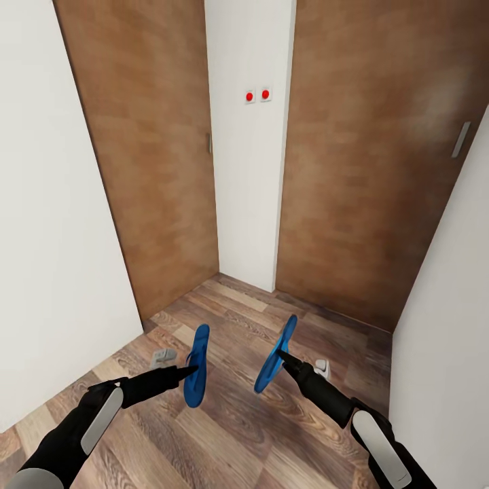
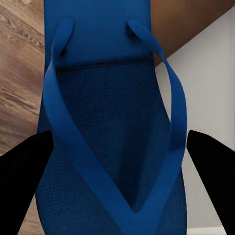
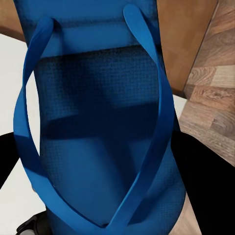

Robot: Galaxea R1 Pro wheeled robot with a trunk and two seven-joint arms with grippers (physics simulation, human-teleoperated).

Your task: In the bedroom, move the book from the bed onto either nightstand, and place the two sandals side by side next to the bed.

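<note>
Two plain brown doors, a left door (image 1: 153,156) and a right door (image 1: 380,156), stand ahead with a narrow white wall strip (image 1: 248,170) between them. The wood-plank floor (image 1: 231,435) lies below, and white walls close both sides. Two black arms reach forward. Each one holds a blue sandal in the air, on its edge, above the floor. The left gripper (image 1: 192,370) is closed on the left sandal (image 1: 197,375); its fingers (image 2: 22,171) press the two long edges of the sole. The right gripper (image 1: 280,354) is closed on the right sandal (image 1: 276,354) in the same way. The sandals are apart. Two small red buttons (image 1: 257,95) sit on the wall strip.
</note>
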